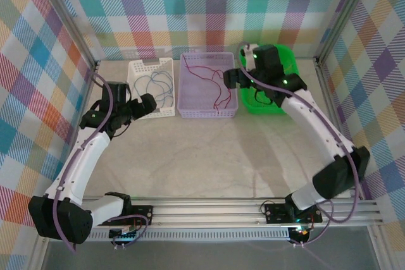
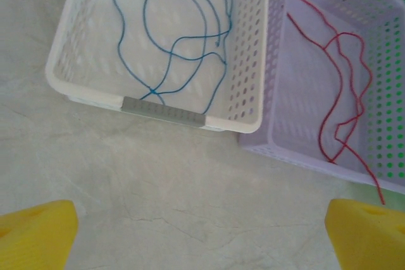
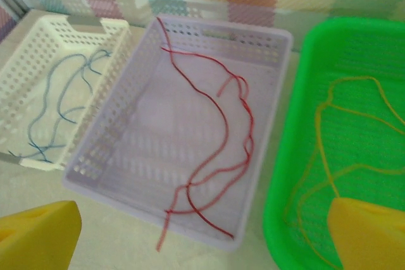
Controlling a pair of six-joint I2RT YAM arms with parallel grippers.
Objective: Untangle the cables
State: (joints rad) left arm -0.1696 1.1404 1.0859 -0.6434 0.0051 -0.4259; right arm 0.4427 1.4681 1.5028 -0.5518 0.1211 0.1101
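Red wires (image 3: pixel 226 128) lie in the purple basket (image 3: pixel 107 150). Blue wires (image 3: pixel 61 83) are in the white basket (image 3: pixel 19 67), yellow wires (image 3: pixel 319 147) in the green basket (image 3: pixel 285 156).

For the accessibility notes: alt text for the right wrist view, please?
Three baskets sit side by side: a white basket holding blue cables, a lilac basket holding red cables with one end trailing over its near rim, and a green basket holding yellow-olive cables. The right gripper is open in the foreground, holding nothing.
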